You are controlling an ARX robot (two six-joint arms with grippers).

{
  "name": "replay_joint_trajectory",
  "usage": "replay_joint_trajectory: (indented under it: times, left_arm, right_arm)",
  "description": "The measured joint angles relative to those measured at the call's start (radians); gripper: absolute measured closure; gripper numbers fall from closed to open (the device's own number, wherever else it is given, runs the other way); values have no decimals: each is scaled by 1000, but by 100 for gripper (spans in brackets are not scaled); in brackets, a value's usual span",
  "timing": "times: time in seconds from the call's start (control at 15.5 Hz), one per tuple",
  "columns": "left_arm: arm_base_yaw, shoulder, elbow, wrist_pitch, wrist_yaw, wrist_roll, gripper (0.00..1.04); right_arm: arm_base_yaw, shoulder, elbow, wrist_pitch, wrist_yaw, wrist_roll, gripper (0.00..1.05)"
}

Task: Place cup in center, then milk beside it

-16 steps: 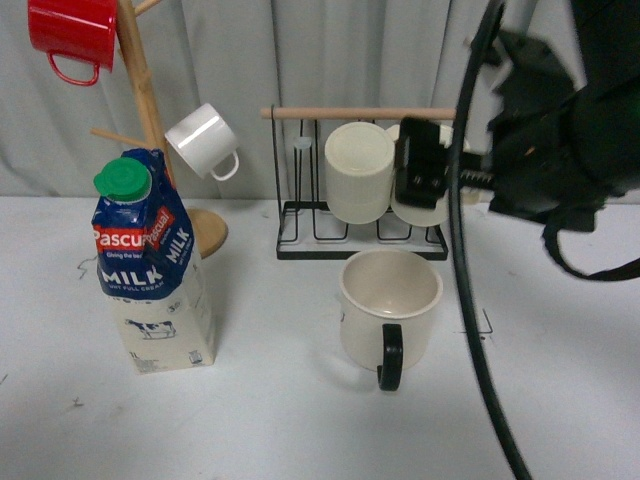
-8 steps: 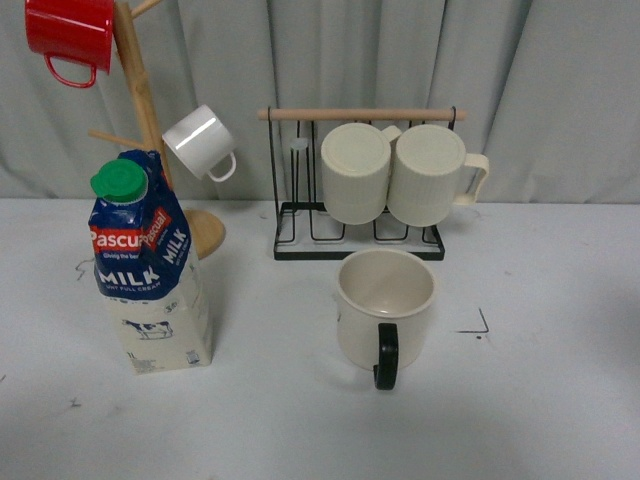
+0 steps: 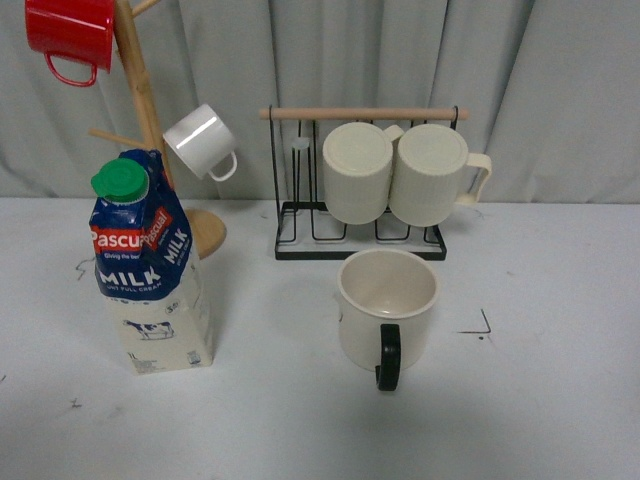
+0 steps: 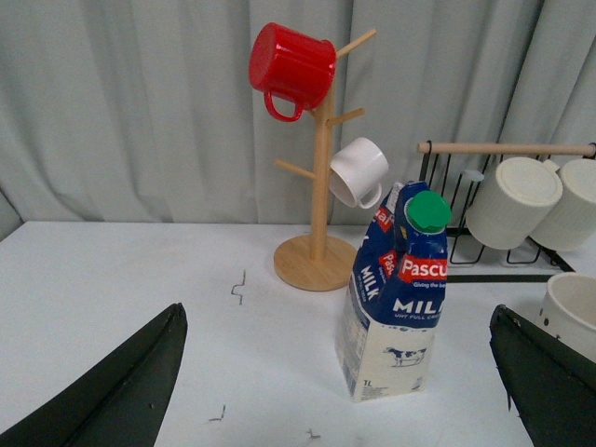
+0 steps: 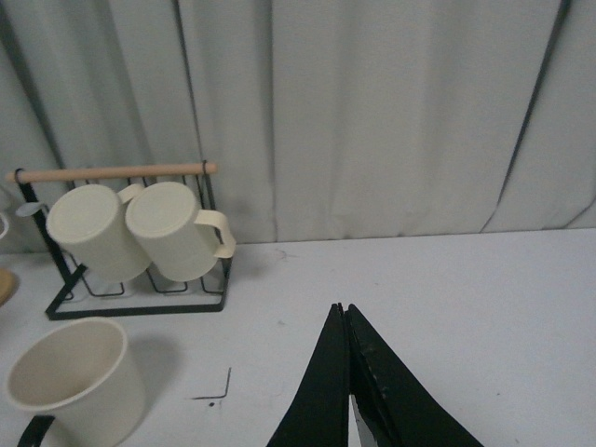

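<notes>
Left gripper (image 4: 335, 310): fingers (image 4: 121, 391) spread wide, nothing between them; both are dark and taper to a wedge.
Right gripper (image 5: 341, 307): fingers (image 5: 321, 391) pressed together to a single point, holding nothing.
Front view: neither arm appears.
Milk (image 3: 150, 265): upright on the white tabletop (image 3: 300, 430), ahead of the left fingers and in the gap between them, not touching either.
Milk, build: tall square carton with a blue gabled top, a cream base with a cow drawing and a round green cap.
Cup (image 3: 388, 305): upright with its mouth up, ahead of the right fingertips and off to one side, well apart from them. In the left wrist view only its rim shows, at the frame edge beyond one finger.
Cup, build: wide, smooth and glossy cream body with a black C-shaped handle that faces the robot.
Center (image 3: 455, 310): the cup stands on this patch. One black corner mark (image 5: 219, 391) lies between the cup and the right fingertips.
Wire rack (image 3: 360, 245): black wire with a wooden top bar, behind the cup, near it but apart. It holds two ribbed cream mugs (image 3: 395, 175) on their sides.
Mug tree (image 4: 318, 186): wooden pole on a round base, beyond the milk. It carries a red mug (image 4: 291, 65) and a small white mug (image 4: 358, 169).
Open room: bare tabletop lies between milk and cup, and from the right fingertips back to the grey curtain (image 5: 372, 112).
</notes>
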Motion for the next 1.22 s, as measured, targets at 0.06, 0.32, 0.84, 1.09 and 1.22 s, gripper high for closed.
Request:
replay_joint_trajectory:
  times: [0.06,0.32,0.84,1.09,1.22]
  left_arm:
    - [0,0,0,0,1,0,7]
    - [0,0,0,0,0,0,7]
    - [0,0,0,0,0,0,7]
    - [0,0,0,0,0,0,7]
    - [0,0,0,0,0,0,7]
  right_arm:
    - [1,-28,-11,-14,-3,0,103]
    - [2,-134,-49,-79,-3,0,103]
    - [2,-421,-109,-290,-4,0,103]
    - [2,-520,-109,-389,-4,0,103]
    - [2,-561,-109,-423,-4,0,103]
